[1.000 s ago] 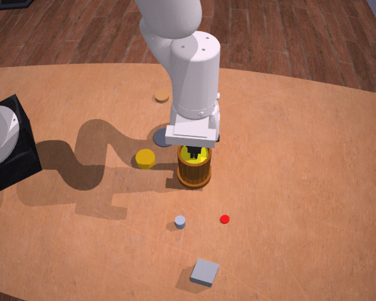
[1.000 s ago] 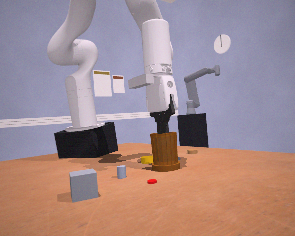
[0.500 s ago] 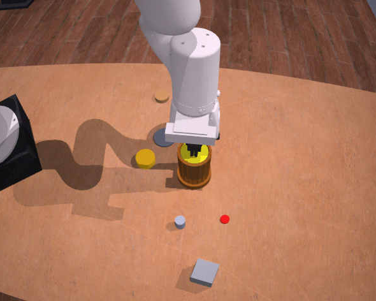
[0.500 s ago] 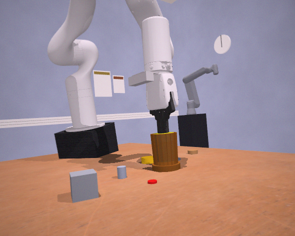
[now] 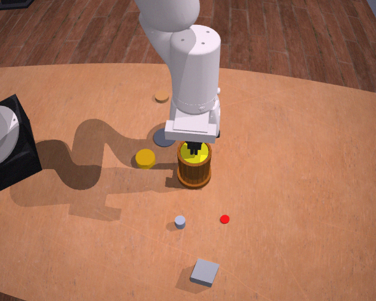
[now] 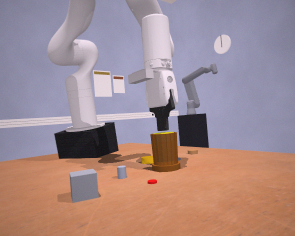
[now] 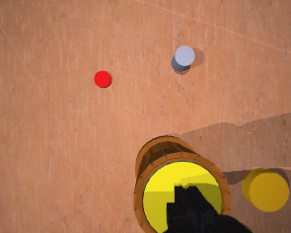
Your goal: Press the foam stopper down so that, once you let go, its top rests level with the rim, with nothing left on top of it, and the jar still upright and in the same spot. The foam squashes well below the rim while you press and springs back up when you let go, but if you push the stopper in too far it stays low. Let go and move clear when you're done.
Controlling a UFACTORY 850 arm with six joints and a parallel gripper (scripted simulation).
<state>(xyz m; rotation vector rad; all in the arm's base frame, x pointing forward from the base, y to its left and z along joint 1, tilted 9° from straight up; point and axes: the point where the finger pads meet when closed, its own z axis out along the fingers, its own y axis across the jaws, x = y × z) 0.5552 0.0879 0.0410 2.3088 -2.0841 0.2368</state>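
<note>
A brown wooden jar (image 5: pixel 194 173) (image 6: pixel 164 152) (image 7: pixel 150 160) stands upright near the middle of the table. A yellow foam stopper (image 5: pixel 185 154) (image 6: pixel 163 132) (image 7: pixel 175 185) fills its mouth; in the exterior view its top shows as a thin yellow line at about rim height. My gripper (image 5: pixel 192 149) (image 6: pixel 162 128) (image 7: pixel 184 205) is shut with nothing between its fingers. It hangs straight above the stopper, its black fingertips a small gap clear of it in the exterior view.
A yellow puck (image 5: pixel 145 158) (image 6: pixel 147 159) (image 7: pixel 265 190) lies left of the jar, a dark grey disc (image 5: pixel 160 138) behind it, a tan disc (image 5: pixel 161 96) (image 6: pixel 192 152) farther back. A grey cylinder (image 5: pixel 180 222) (image 6: pixel 121 172) (image 7: pixel 183 57), a red disc (image 5: pixel 224 219) (image 6: pixel 152 181) (image 7: pixel 103 79) and a grey cube (image 5: pixel 204 271) (image 6: pixel 83 185) lie in front.
</note>
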